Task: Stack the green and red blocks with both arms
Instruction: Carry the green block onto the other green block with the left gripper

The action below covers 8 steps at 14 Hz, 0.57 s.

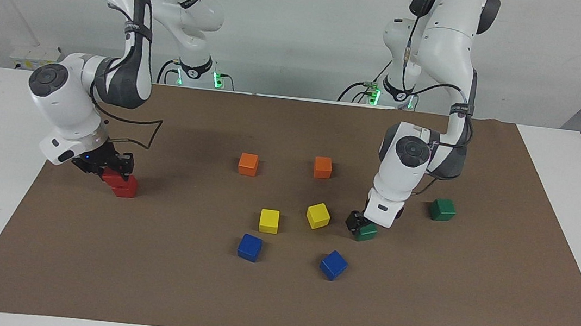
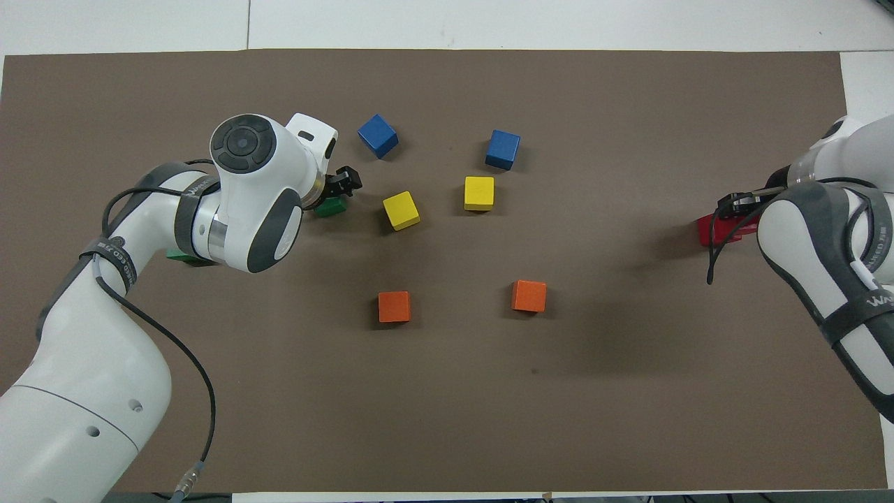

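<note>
Both arms are at the picking-and-placing stage of their own colour. The right hand (image 1: 114, 167) is clenched on a red block (image 1: 109, 177) and holds it over the second red block (image 1: 125, 187), which sits on the table (image 1: 274, 303) at the right arm's end. The held block looks set slightly off from the lower one toward the right arm's end of the table, not squarely above it. Whether the two already touch I cannot tell.

The left hand (image 1: 356, 222) is down at a green block (image 1: 367, 232) beside the yellow blocks (image 1: 318, 215). Its fingers seem to straddle the block, but I cannot tell whether they have closed on it. The other green block (image 1: 442, 209) lies well apart, nearer to the robots and toward the left arm's end of the table (in the overhead view the forearm hides most of it).

As I judge it, the red stack is nearly made: the next move calls for squaring the held block over the lower one, then letting go gently so it does not slide off. The green side is one step behind, needing a firm grip, a lift, and a carry to the waiting green block.
</note>
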Available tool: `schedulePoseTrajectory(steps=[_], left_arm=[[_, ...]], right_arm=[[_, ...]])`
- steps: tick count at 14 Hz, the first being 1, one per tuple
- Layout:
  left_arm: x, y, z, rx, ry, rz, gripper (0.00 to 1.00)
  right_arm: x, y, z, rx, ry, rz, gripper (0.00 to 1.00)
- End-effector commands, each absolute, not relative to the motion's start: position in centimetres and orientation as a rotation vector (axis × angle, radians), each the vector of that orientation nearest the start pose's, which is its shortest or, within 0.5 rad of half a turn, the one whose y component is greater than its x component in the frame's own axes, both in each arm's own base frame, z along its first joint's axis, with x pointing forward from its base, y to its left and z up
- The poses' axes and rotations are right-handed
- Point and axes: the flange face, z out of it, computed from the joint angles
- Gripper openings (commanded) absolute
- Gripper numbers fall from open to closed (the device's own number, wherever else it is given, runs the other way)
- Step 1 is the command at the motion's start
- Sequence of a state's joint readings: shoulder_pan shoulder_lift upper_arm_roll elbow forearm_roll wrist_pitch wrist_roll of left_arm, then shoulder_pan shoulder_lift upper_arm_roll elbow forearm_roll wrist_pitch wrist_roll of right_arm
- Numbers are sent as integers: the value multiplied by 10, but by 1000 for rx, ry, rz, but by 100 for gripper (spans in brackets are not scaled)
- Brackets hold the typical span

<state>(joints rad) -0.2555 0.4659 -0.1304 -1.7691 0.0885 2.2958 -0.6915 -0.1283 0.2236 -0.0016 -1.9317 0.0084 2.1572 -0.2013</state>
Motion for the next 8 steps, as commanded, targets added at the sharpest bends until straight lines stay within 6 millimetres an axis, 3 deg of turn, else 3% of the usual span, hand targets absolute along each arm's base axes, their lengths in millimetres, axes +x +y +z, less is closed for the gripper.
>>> schedulePoseTrajectory(steps=[1, 2, 4, 8], left_arm=[[613, -241, 303, -3130, -419, -143, 85], [612, -242, 302, -3127, -416, -135, 62], [614, -241, 306, -3122, -421, -122, 0], [621, -235, 330, -3074, -427, -22, 0]], right_arm=[[593, -77, 371, -3144, -84, -26, 0], [593, -78, 371, -3152, -92, -21, 0], [593, -79, 371, -3160, -101, -20, 0], [592, -80, 365, -3159, -96, -13, 0]])
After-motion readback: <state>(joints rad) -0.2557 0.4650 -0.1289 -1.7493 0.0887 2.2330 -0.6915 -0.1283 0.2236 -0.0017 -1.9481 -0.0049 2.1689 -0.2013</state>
